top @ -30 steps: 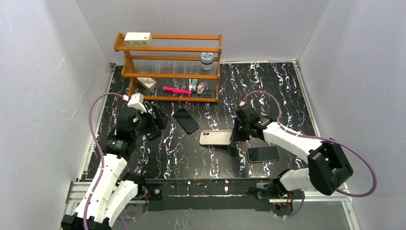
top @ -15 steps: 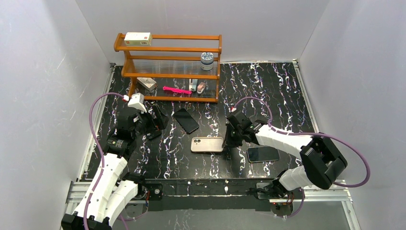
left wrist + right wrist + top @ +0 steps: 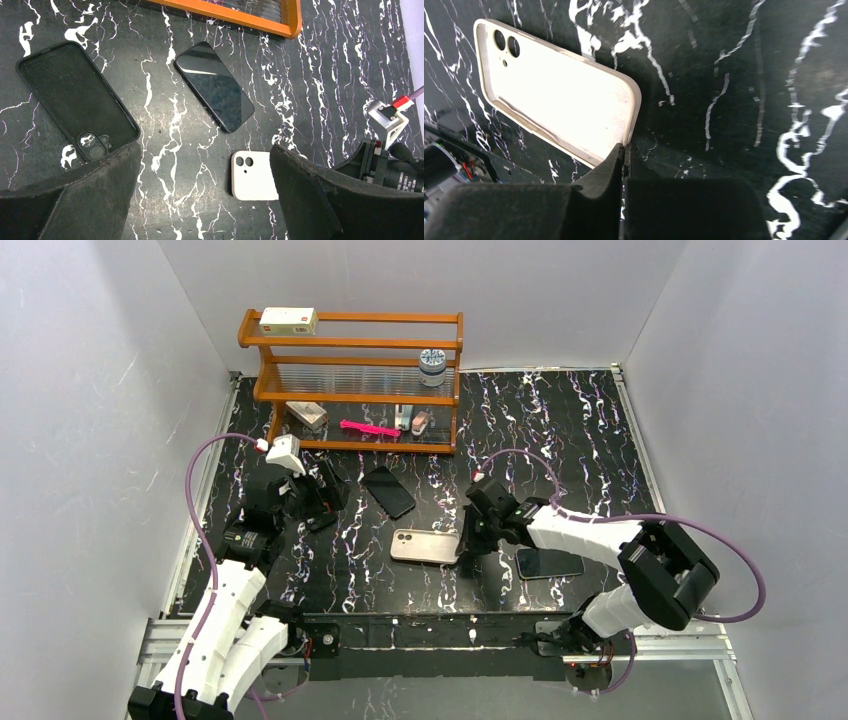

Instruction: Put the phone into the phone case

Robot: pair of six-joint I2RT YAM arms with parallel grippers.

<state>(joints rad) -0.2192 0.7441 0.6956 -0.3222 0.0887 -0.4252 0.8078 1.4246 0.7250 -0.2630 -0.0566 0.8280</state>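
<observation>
Touching beige shell [image 3: 554,95] with right gripper [image 3: 625,150] pinched together; holding left gripper [image 3: 202,165] wide apart near phone case [image 3: 75,97], 9 o'clock.
Leaving phone [image 3: 549,562] flat at 4 o'clock: stiff, slick glass, probably light; pinching across long edges advised.

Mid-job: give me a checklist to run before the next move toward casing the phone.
1. Black rectangular phone case lies cavity up, empty: ok.
2. Dark glossy-screened phone lies flat, apart from it: ok.
3. Left gripper open, holding nothing: ok.
4. Right gripper clear of the job: not ok, shut against the rim of the cream rectangular shell.
5. Whether it pinches that rim: cannot tell.
</observation>
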